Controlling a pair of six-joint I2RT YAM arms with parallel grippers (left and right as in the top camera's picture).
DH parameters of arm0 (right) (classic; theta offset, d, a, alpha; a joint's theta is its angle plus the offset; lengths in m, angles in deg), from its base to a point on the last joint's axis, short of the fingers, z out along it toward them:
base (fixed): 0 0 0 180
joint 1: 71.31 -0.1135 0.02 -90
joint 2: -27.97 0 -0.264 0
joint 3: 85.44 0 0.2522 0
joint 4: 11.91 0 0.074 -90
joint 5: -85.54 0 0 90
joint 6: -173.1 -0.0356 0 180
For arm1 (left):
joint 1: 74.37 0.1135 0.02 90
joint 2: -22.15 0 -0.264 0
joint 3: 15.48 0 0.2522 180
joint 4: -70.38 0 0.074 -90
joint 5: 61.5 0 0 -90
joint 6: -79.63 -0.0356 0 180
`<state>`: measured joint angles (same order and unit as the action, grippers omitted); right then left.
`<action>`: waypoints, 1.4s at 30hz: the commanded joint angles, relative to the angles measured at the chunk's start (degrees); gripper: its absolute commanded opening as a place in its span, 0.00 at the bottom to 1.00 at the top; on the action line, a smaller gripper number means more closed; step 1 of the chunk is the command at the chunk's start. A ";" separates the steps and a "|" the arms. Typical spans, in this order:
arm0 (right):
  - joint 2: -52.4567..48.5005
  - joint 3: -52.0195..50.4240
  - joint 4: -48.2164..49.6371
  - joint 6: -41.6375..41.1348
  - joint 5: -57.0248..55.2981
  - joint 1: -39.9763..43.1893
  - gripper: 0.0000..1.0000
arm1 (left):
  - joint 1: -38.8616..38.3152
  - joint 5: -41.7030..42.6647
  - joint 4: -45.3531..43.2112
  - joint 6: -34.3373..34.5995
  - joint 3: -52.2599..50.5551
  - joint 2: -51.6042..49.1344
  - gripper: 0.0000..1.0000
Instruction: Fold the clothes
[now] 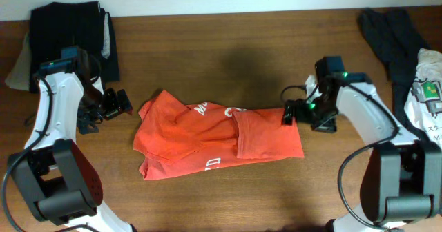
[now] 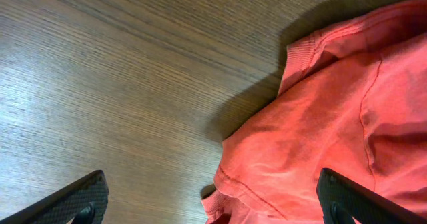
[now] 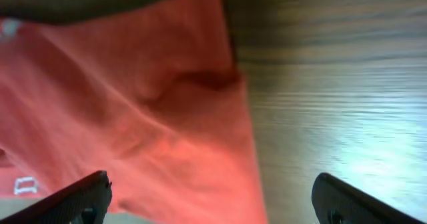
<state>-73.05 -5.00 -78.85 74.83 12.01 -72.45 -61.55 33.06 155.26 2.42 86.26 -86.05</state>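
The red-orange T-shirt lies partly folded in the middle of the wooden table, white lettering showing. My left gripper hovers just left of the shirt's left edge, open; its wrist view shows the shirt's hem and sleeve between the wide-spread fingers. My right gripper is at the shirt's upper right corner, open, nothing held; its wrist view shows the shirt's right edge below the spread fingers. Dark garments lie at the back left; dark and white ones at the right.
The bare wooden table stretches behind and in front of the shirt. A pale wall edge runs along the back. Both arm bases stand at the front corners.
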 commanded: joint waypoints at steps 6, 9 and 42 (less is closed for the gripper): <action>-0.66 -10.86 9.57 2.23 12.07 0.04 0.83 | -0.07 2.12 0.04 -1.16 0.87 1.29 0.99; -0.66 -11.74 10.88 0.07 11.50 0.00 0.20 | -0.07 2.12 0.07 -1.16 0.87 1.29 0.99; 4.61 -2.16 8.61 -15.15 -3.41 -17.00 0.04 | -5.33 1.46 -0.63 -1.16 0.87 1.29 1.00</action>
<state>-66.16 -7.80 -71.36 62.70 8.62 -85.98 -66.18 34.31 154.78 2.42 86.26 -86.05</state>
